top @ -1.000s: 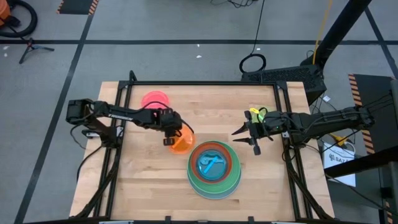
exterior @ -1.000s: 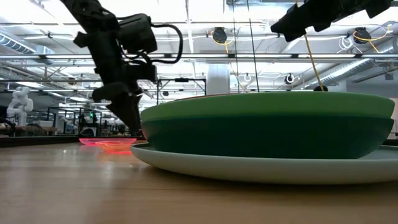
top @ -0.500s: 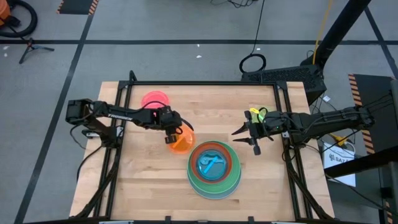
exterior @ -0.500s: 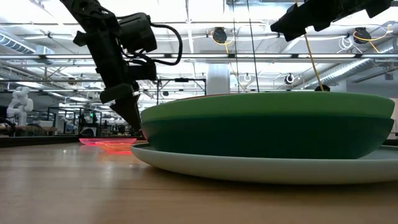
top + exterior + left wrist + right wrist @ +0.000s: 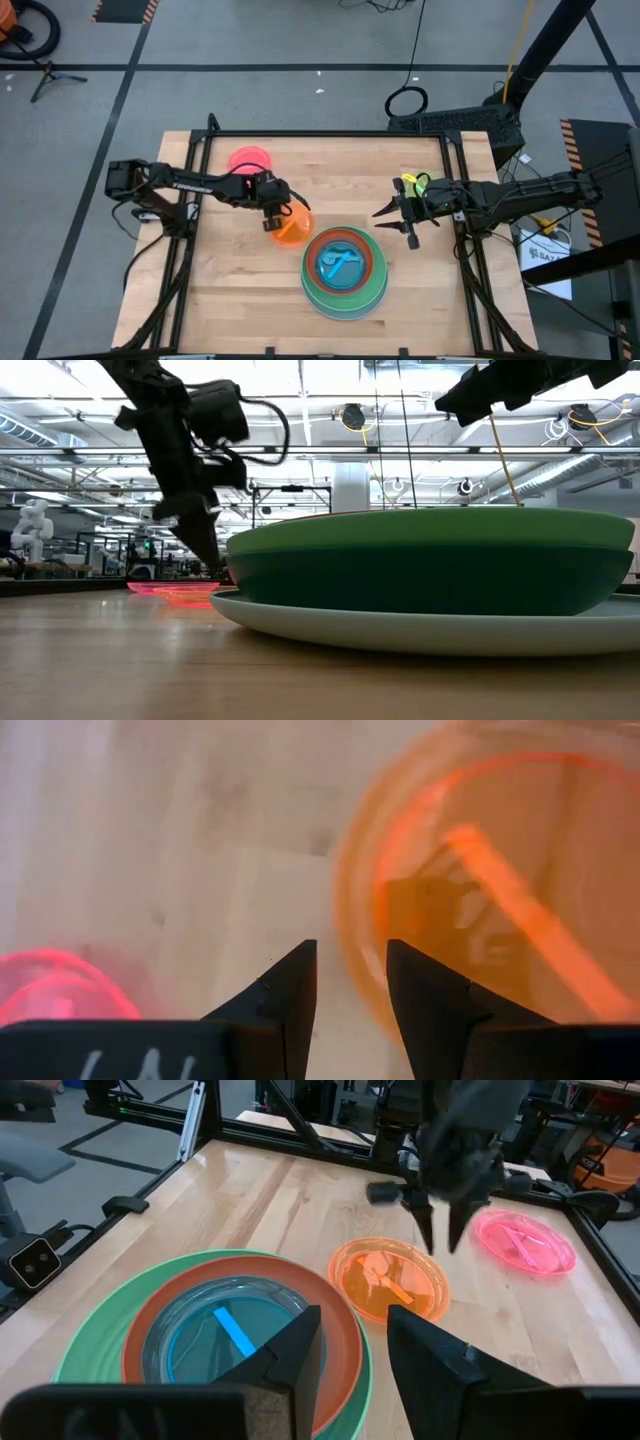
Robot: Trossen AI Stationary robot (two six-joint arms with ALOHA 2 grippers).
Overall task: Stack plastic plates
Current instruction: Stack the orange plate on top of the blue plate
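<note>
A small translucent orange plate lies flat on the table, left of a stack of plates. The stack holds pale blue and green large plates, then red-orange, blue and cyan ones. A small pink plate lies flat near the far edge. A lime plate shows partly under my right gripper. My left gripper is open and points down. Its fingers stand on either side of the orange plate's far-left rim. My right gripper hovers open, right of the stack. My left gripper comes from above with one finger inside the orange plate's rim and one outside it. There is a gap at the fingertips, and I cannot tell whether either finger touches the rim. The plate lies flat on the table.
Black frame rails run along the table's left and right sides. Bare wood lies left of the orange plate and along the near edge. The stack stands a little way right of the orange plate.
My left gripper has risen slightly over the orange plate's rim. The plate has stayed where it was.
</note>
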